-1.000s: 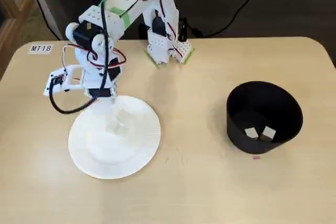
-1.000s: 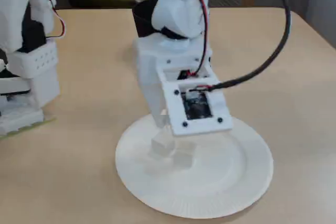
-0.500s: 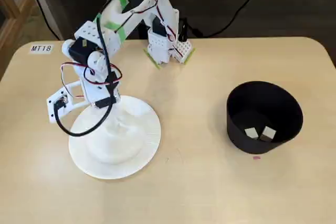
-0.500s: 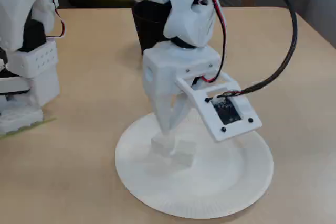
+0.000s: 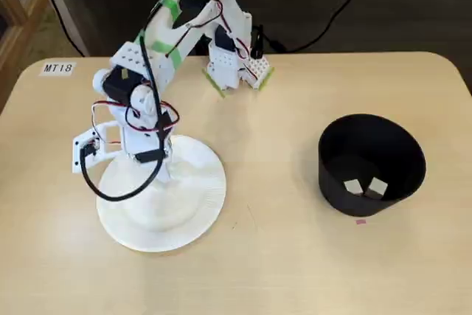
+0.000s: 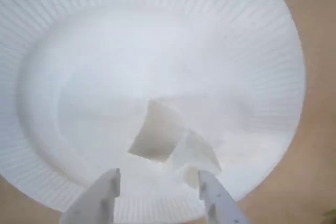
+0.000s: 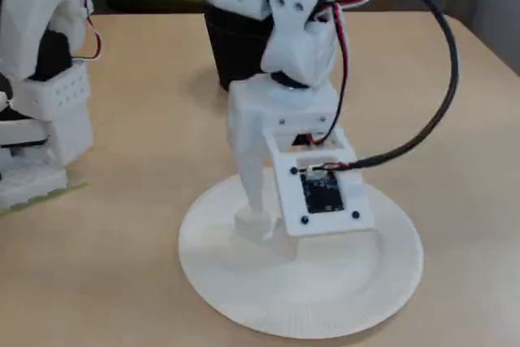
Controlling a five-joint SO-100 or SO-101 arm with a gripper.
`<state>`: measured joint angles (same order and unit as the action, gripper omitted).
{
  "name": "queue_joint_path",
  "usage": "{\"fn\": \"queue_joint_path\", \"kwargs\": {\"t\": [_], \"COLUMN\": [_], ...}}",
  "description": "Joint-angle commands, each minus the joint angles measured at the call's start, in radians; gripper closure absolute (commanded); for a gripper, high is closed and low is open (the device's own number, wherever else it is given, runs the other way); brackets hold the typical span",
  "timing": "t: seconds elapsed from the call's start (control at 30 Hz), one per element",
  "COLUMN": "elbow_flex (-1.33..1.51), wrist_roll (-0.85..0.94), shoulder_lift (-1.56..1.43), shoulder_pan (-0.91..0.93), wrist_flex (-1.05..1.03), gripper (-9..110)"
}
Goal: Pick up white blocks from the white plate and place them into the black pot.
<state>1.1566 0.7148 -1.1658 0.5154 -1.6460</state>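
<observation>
A pale wooden desk (image 5: 295, 271) with rounded corners fills most of a fixed view, evenly lit, its surface smooth and light tan. A small white label (image 5: 57, 68) reading MT18 sits near its far left corner. Behind the desk the room is dark, with black cables (image 5: 335, 9) trailing over the far edge
</observation>
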Motion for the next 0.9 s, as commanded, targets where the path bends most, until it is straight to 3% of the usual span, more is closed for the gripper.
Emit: {"fn": "queue_joint_path", "kwargs": {"t": [0.0, 0.13, 0.4, 0.63, 0.87], "elbow_flex": [-0.037, -0.032, -0.005, -0.006, -0.014], "wrist_roll": [-0.017, 0.052, 0.209, 0.244, 0.225], "shoulder_lift": [-0.011, -0.011, 0.02, 0.052, 0.061], "shoulder_pan": [0.032, 0.063, 0.08, 0.074, 0.078], "wrist_flex": [-0.008, -0.012, -0.014, -0.014, -0.014], "gripper": [76, 72, 78, 65, 59]}}
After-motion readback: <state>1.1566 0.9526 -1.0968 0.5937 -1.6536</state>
